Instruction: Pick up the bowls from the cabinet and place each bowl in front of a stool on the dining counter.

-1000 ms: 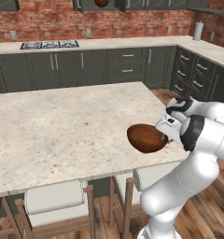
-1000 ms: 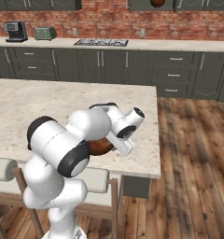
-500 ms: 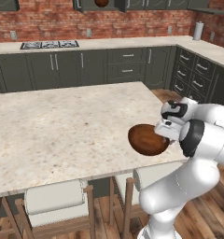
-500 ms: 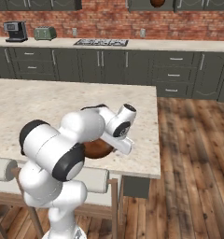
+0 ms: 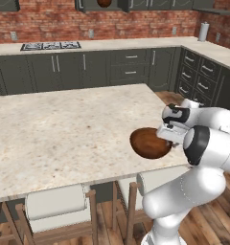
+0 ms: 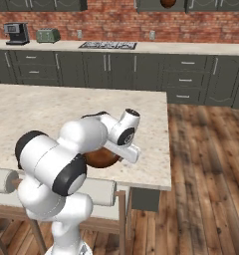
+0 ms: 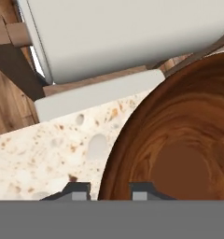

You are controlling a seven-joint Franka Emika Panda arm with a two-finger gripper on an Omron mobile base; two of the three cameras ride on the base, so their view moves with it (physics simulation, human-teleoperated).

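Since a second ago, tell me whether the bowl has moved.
Yes. The bowl has shifted slightly left along the dining counter near edge, away from its right corner, gripper open around its rim.

The white arm rises from its base, bends at a dark-jointed elbow and folds back on itself, so the forearm runs level and the wrist sits low. The gripper [image 7: 107, 189] is open astride the rim of a bowl [image 5: 149, 142], one dark fingertip inside the rim and the other outside it. In the left base view the hand [image 5: 174, 125] lies just right of the bowl, which sits upright; in the right base view the wrist [image 6: 125, 133] sits above and right of the bowl.
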